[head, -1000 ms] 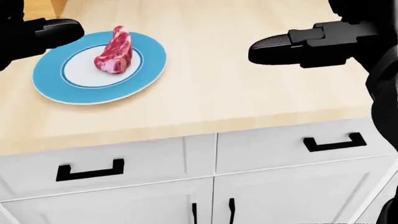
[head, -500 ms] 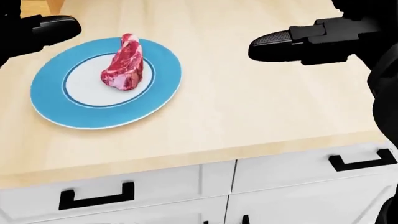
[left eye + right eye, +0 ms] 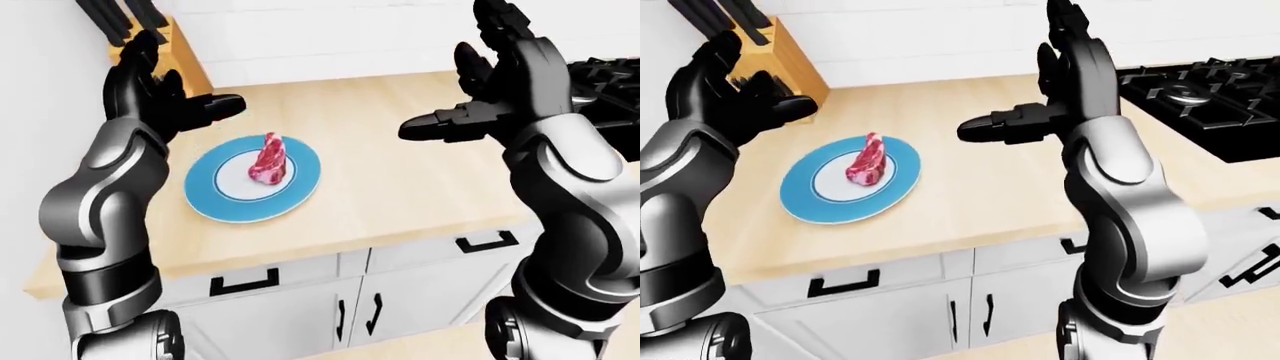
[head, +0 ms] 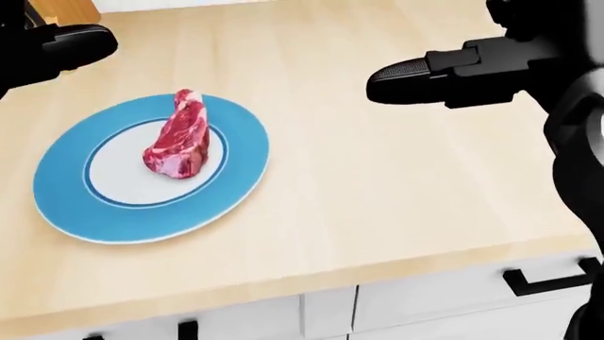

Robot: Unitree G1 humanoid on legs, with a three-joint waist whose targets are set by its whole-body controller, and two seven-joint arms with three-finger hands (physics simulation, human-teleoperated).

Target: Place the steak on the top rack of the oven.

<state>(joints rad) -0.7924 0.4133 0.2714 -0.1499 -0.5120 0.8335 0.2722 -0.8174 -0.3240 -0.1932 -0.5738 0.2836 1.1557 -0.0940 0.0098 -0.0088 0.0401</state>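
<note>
A raw red steak (image 4: 179,136) stands on edge on a blue-rimmed white plate (image 4: 66,205) on the wooden counter, left of centre in the head view. My left hand (image 3: 165,94) is open, raised above and to the left of the plate. My right hand (image 3: 495,82) is open, raised to the right of the plate, its thumb (image 4: 416,71) pointing left over the bare counter. Neither hand touches the steak. The oven does not show.
A wooden knife block (image 3: 785,52) with black handles stands at the counter's top left. A black gas stove (image 3: 1200,97) lies at the right. White drawers and cabinet doors with black handles (image 3: 245,281) run below the counter edge.
The camera has moved closer: the plate and steak sit lower and larger in the head view, and the drawers have slid almost out of view. Both hands stay open and raised.
</note>
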